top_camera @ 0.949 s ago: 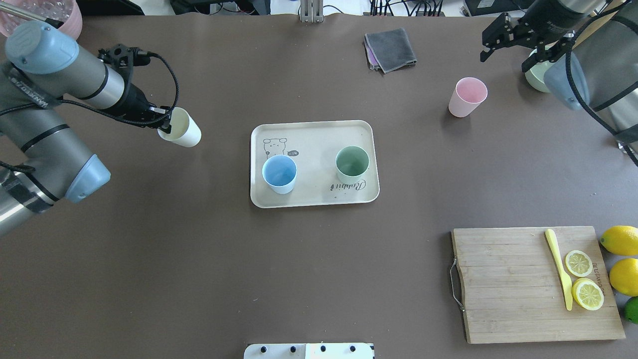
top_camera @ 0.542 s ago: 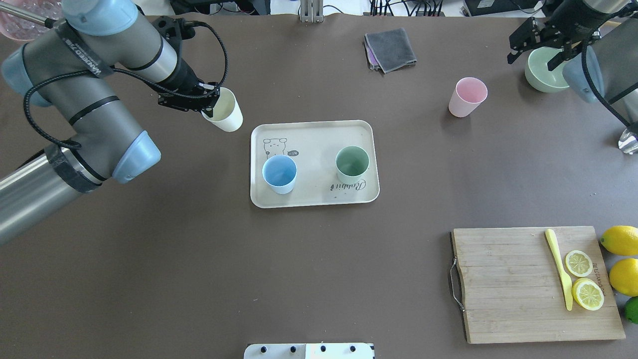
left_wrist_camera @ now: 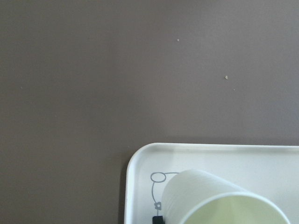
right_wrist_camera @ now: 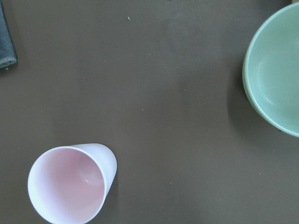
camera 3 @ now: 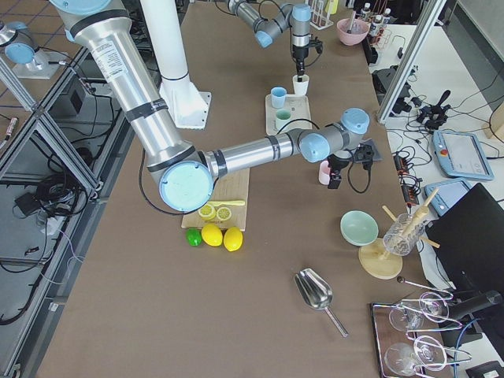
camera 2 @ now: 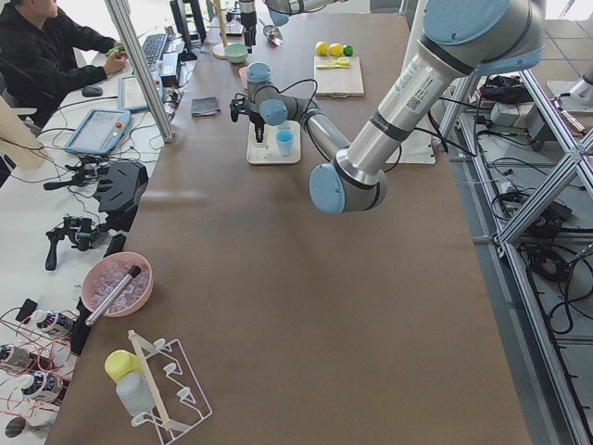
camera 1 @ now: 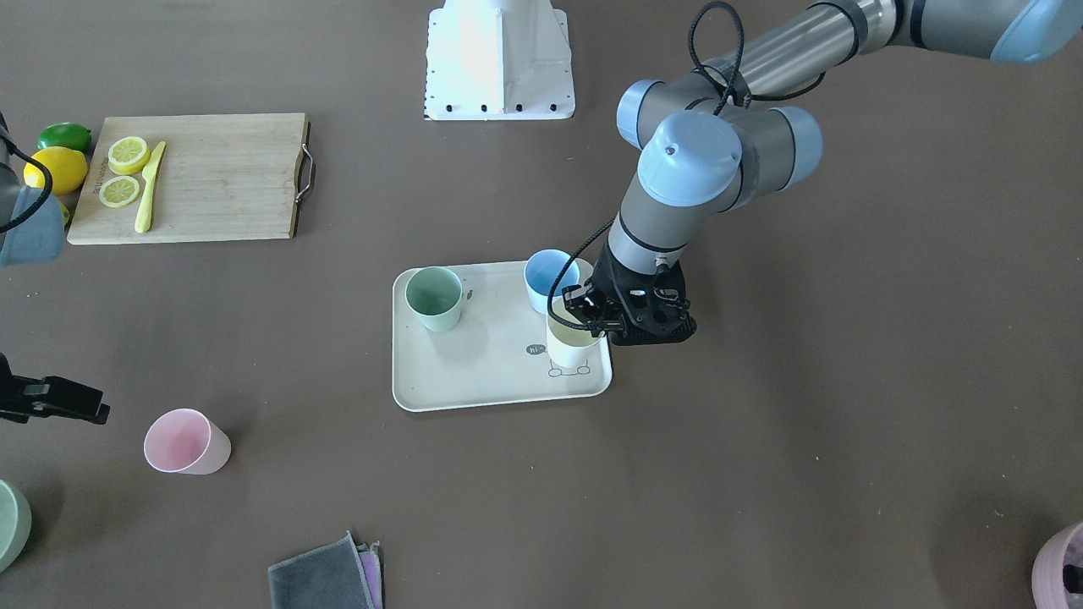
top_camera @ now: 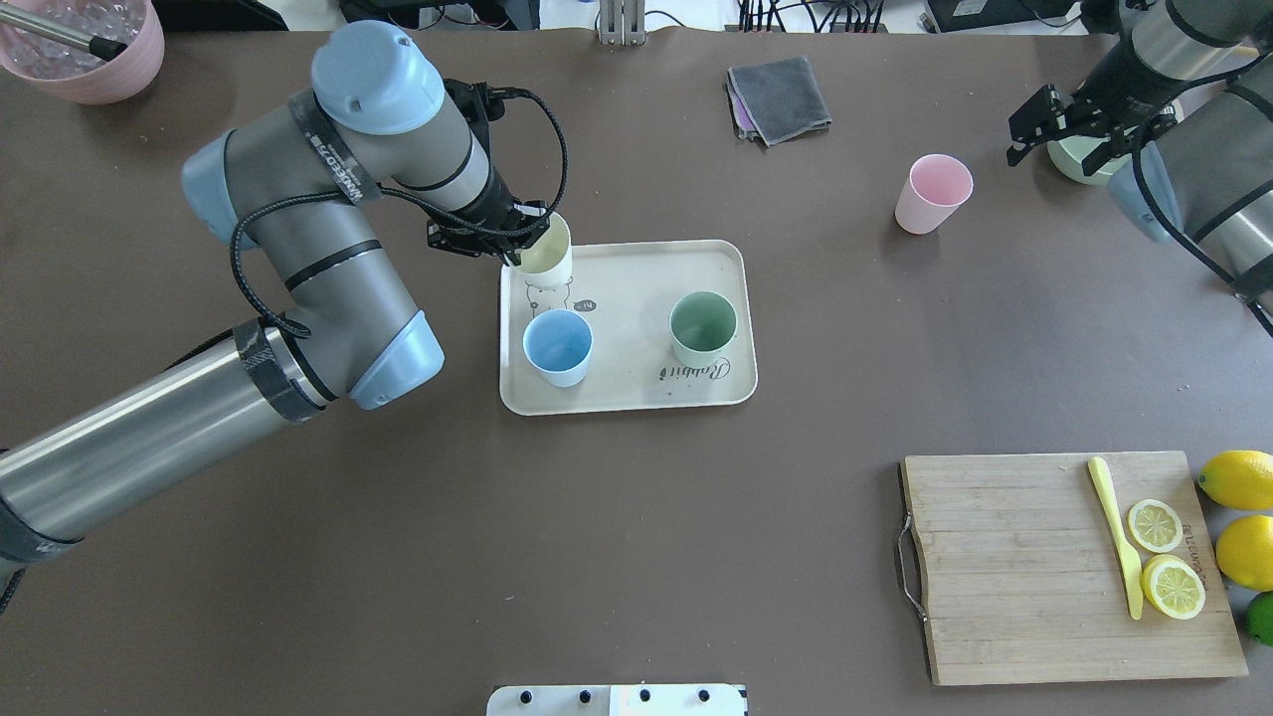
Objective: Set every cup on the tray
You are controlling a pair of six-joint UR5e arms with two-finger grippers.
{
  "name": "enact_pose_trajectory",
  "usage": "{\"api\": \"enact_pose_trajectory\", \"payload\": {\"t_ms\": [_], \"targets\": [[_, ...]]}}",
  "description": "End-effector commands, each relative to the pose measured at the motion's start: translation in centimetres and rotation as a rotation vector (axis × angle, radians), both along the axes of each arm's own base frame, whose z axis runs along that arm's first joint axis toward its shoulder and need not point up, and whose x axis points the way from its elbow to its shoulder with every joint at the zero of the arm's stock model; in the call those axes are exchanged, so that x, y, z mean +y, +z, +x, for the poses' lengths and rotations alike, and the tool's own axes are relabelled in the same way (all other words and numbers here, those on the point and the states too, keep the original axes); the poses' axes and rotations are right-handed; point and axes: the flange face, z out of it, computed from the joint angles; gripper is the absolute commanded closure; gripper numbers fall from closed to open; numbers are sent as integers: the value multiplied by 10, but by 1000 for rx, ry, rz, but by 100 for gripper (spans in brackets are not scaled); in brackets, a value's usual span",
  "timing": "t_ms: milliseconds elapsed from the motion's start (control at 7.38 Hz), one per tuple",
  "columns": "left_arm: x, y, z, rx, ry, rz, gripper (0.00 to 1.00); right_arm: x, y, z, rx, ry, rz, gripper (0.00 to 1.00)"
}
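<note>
The cream tray point(top_camera: 636, 288) lies mid-table and holds the light blue cup point(top_camera: 558, 346) and the mint green cup point(top_camera: 703, 326). My left gripper point(top_camera: 519, 242) is shut on the rim of the cream-white cup point(top_camera: 545, 259) and holds it slightly tilted, low over the tray's far-left corner and the bunny drawing; the front view shows the cup point(camera 1: 574, 347) and the tray point(camera 1: 491, 372). I cannot tell if the cup touches the tray. The pink cup point(top_camera: 932, 192) stands on the table at the far right. My right gripper point(top_camera: 1059, 137) is open, right of the pink cup point(right_wrist_camera: 70, 184).
A pale green bowl point(top_camera: 1069, 164) sits under the right arm. A folded grey cloth point(top_camera: 779, 97) lies at the far middle. A wooden cutting board point(top_camera: 1064, 567) with knife and lemon slices is near right, whole lemons point(top_camera: 1238, 479) beside it. A mauve pot point(top_camera: 85, 50) stands far left.
My left arm has carried the cream-white cup rightward from over the table's left side to over the tray's far-left corner. The right gripper has shifted a little near the green bowl.
</note>
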Motion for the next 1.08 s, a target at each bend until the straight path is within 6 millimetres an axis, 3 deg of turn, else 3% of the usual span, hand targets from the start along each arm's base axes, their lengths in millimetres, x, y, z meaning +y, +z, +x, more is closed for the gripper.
{"api": "enact_pose_trajectory", "payload": {"t_ms": [0,271,407,542,678,949], "targets": [[10,0,23,-19,-5,1,100,-2,-3,-6,3,-2,7,0],[-1,4,38,-32,-36,32,100,-1,-2,-8,13,-2,11,0],[-3,8,40,-27,-38,37,92,-1,-2,-11,17,-3,13,0],[-5,9,38,-28,-35,44,20,-3,-4,-15,36,2,22,0],[-17,7,26,-26,-51,52,6,-5,-9,-23,43,16,11,0],[-39,-3,-12,-6,-32,81,3,-3,-12,-32,41,14,4,0]]}}
